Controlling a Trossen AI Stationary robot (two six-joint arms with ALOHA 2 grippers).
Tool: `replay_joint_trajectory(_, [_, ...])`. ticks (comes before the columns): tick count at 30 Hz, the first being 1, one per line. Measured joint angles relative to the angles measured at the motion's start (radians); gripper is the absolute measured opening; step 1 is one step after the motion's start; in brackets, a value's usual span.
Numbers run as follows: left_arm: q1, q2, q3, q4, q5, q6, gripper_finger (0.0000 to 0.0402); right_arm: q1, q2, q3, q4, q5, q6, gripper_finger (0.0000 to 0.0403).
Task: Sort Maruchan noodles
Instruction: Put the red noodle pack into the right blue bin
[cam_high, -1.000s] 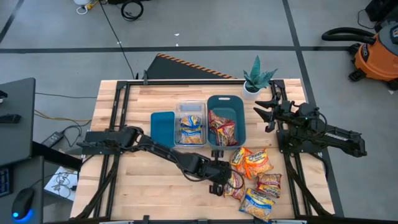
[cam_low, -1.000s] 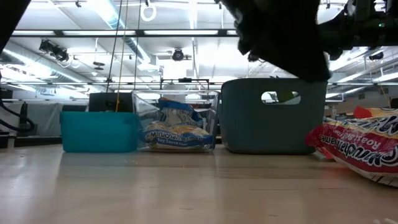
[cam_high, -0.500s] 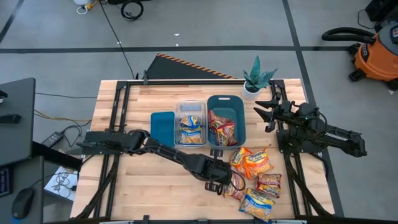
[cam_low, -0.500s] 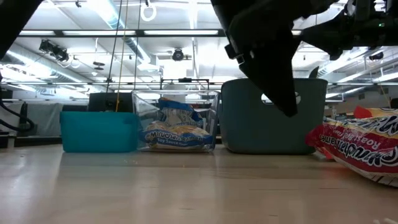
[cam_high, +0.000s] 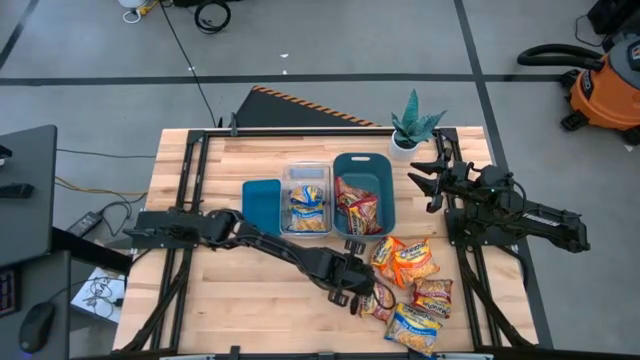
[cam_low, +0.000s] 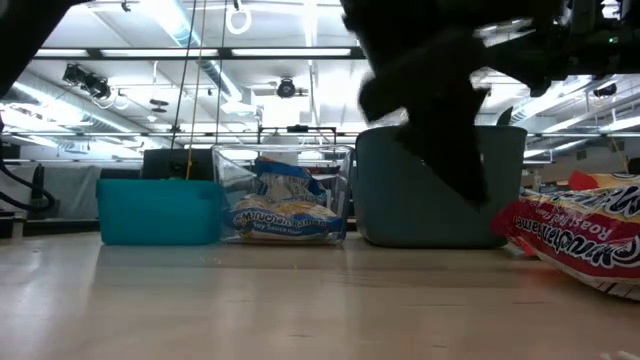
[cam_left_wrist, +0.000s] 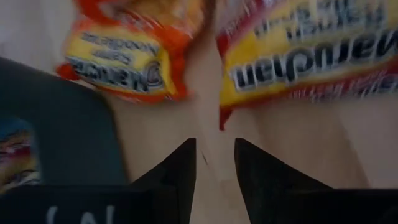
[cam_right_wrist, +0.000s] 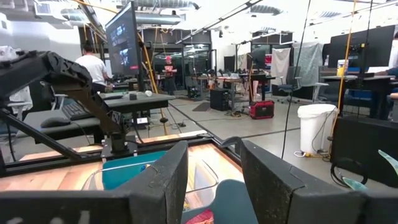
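Several loose Maruchan noodle packets (cam_high: 405, 262) lie flat in a pile on the table's right near part. My left gripper (cam_high: 368, 296) reaches across to the pile's left edge. In the left wrist view it (cam_left_wrist: 214, 146) is open, with a narrow gap, over bare wood. An orange packet (cam_left_wrist: 124, 56) and a red-printed packet (cam_left_wrist: 311, 56) lie just beyond its tips. Blue-printed packets lie in the clear bin (cam_high: 307, 198), and red-printed ones in the dark teal bin (cam_high: 363, 193). My right gripper (cam_high: 428, 182) waits open at the table's right side, above the table.
A small teal bin (cam_high: 262, 205) stands left of the clear bin. A potted plant (cam_high: 410, 128) stands at the far right corner. In the low view a red packet (cam_low: 580, 240) lies at the right. Bare wood lies near and left of the bins.
My left gripper has moved down, closing on the left edge of the packet pile. The packets and my right arm have stayed where they were.
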Motion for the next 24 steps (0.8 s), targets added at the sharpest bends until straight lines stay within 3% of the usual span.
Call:
replay_joint_trajectory(8, [-0.019, 0.063, 0.001, 0.102, -0.102, 0.252, 0.0116, 0.0, 0.002, 0.0, 0.023, -0.002, 0.0, 0.0153])
replay_joint_trajectory(14, [-0.011, 0.066, 0.0, 0.136, -0.021, 0.243, 0.0116, 0.0, 0.006, 0.0, 0.041, -0.001, 0.0, 0.0153])
replay_joint_trajectory(19, [-0.005, 0.066, 0.0, 0.154, -0.018, 0.205, 0.011, 0.0, 0.007, 0.0, 0.039, -0.001, 0.0, 0.0153])
replay_joint_trajectory(24, [-0.006, 0.066, 0.0, 0.152, -0.016, 0.171, 0.0047, 0.0, 0.007, 0.0, 0.041, 0.0, 0.0, 0.0153])
